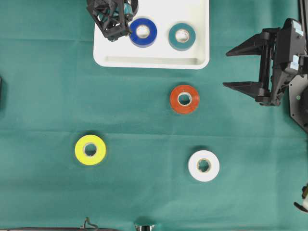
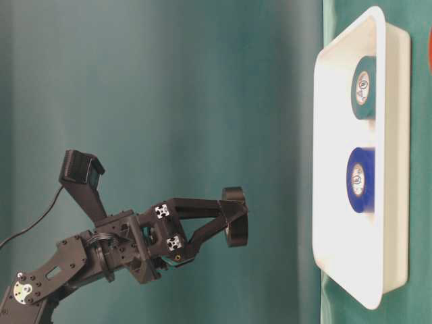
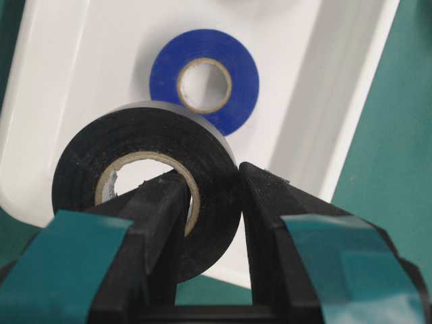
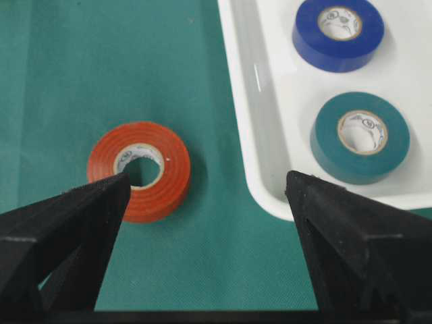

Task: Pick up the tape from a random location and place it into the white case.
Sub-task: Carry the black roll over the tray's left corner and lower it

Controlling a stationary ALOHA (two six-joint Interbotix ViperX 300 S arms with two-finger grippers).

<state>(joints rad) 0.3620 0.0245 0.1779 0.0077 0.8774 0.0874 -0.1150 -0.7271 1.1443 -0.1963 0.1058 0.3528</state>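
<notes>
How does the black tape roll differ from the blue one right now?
The black tape roll is clamped in the left claw, one finger through its core, held above the white case; the blue tape roll lies flat inside that case, untouched. The black roll stands tilted on edge toward the wrist camera; the blue one rests on its face. Both are similar-looking rolls with pale cardboard cores.

Green cloth point(image 1: 144, 192) covers table; bkgd maybe green backdrop.
</notes>
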